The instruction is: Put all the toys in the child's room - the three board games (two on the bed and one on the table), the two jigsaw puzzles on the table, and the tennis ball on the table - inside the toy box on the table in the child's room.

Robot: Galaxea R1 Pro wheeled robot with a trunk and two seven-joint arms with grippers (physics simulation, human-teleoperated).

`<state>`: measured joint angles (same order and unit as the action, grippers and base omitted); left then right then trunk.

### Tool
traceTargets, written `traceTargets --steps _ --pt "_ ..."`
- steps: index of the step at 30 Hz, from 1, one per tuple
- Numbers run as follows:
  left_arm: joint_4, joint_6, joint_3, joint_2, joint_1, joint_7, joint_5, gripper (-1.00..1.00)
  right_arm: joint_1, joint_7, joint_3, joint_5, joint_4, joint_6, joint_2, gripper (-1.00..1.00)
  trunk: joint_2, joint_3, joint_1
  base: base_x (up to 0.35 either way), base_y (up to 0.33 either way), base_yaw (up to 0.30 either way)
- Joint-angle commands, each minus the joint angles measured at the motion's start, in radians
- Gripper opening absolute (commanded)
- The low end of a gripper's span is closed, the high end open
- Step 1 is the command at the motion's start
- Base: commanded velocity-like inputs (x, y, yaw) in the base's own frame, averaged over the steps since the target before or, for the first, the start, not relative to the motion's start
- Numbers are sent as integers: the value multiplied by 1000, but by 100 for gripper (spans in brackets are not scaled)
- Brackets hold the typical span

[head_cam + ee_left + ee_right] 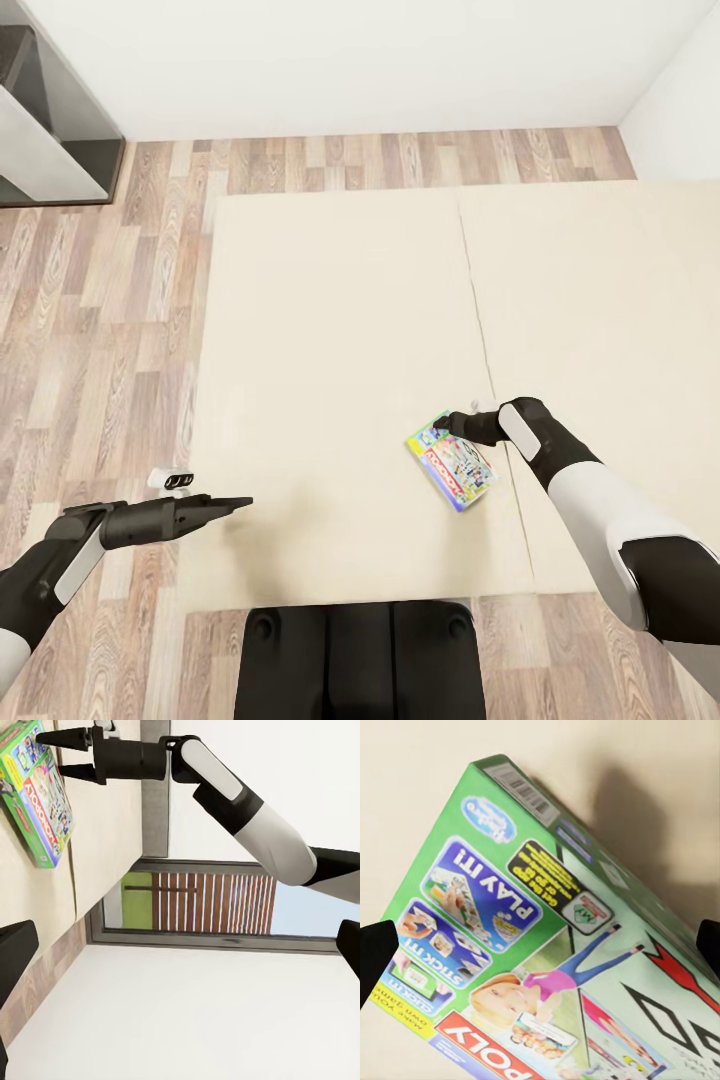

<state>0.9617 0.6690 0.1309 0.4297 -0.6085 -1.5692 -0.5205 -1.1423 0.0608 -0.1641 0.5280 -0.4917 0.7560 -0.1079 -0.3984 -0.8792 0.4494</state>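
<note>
One board game [452, 462], a flat green-bordered box with busy print, lies on the beige mattress of the bed [340, 330], close to the seam between the two mattress halves. My right gripper [441, 427] hovers open at the box's far corner. In the right wrist view its dark fingertips [376, 952] stand wide apart on either side of the board game [540, 945]. The left wrist view shows the right gripper [64, 754] with its jaws apart beside the board game [37, 795]. My left gripper [240, 503] is open and empty over the bed's near left part.
Wood-plank floor [100, 330] runs along the bed's left and far sides. A dark-grey cabinet unit [40, 110] stands at the far left against the white wall. My black base [360, 660] is at the bed's near edge. A dark-framed window [202, 904] appears in the left wrist view.
</note>
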Motion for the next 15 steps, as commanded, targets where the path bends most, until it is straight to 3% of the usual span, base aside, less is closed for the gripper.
traceTargets --steps 1,15 --pt "0 11 4 1 -1 -2 -6 100 0 6 -5 -6 -1 3 -1 100 -2 -1 1 -36 1 0" --pt "0 11 4 1 -1 -2 -6 100 0 7 -5 -6 -1 3 -1 100 -2 -1 1 -33 0 30"
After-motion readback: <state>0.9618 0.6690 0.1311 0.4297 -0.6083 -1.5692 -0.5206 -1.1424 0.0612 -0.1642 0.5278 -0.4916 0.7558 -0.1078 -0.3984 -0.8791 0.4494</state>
